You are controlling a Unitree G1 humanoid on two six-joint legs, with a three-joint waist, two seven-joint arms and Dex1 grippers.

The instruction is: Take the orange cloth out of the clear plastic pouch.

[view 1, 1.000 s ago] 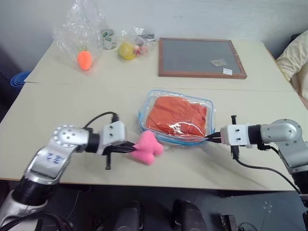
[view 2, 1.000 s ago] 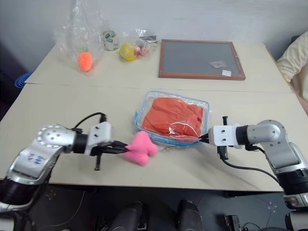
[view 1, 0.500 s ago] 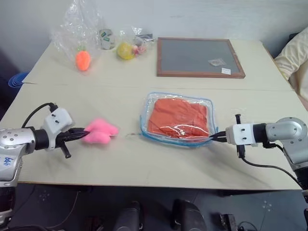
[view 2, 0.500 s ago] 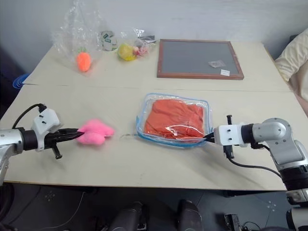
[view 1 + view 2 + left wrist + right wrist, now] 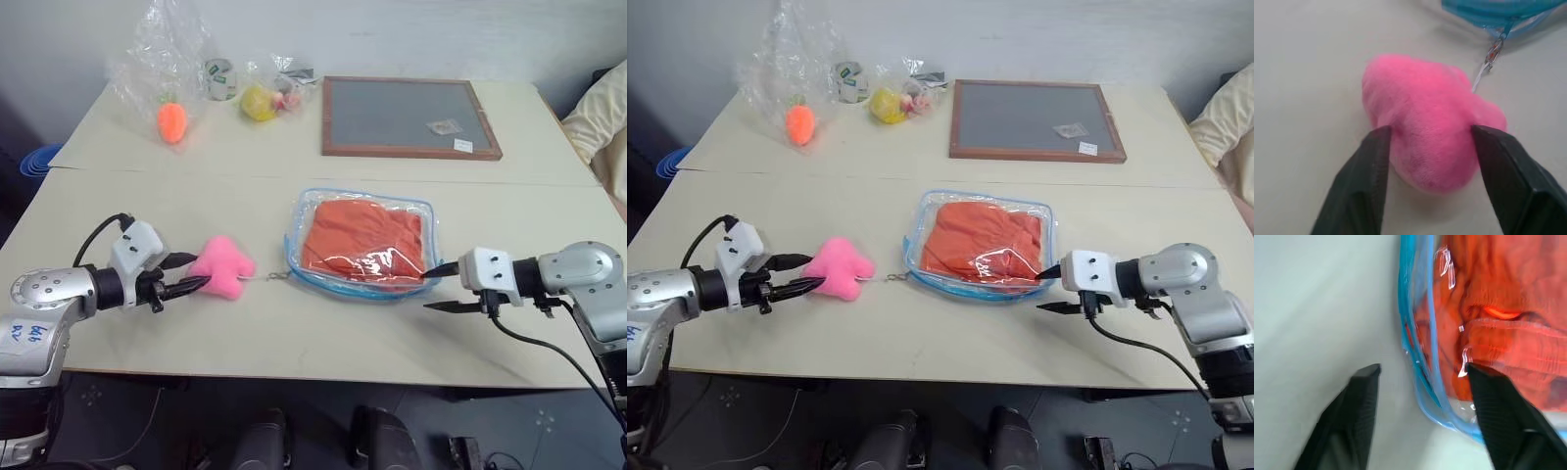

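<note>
Reaching inward, both pincers gape: left pincer point(image 5: 189, 273) straddling pink plush point(image 5: 222, 267), right pincer point(image 5: 438, 287) beside clear plastic pouch point(image 5: 306, 262).

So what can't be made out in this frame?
- Whether the clear plastic pouch is unzipped: head views, too small and glare on the plastic.
- The far part of the orange cloth: right wrist view, cut off by the picture's edge.
- What exactly the yellow and pink things in the crinkly bag at the back are: head views, too small.

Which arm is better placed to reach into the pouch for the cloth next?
Probably right: the right gripper, open, sits at the clear plastic pouch corner beside the orange cloth; the left gripper straddles the pink plush.
</note>
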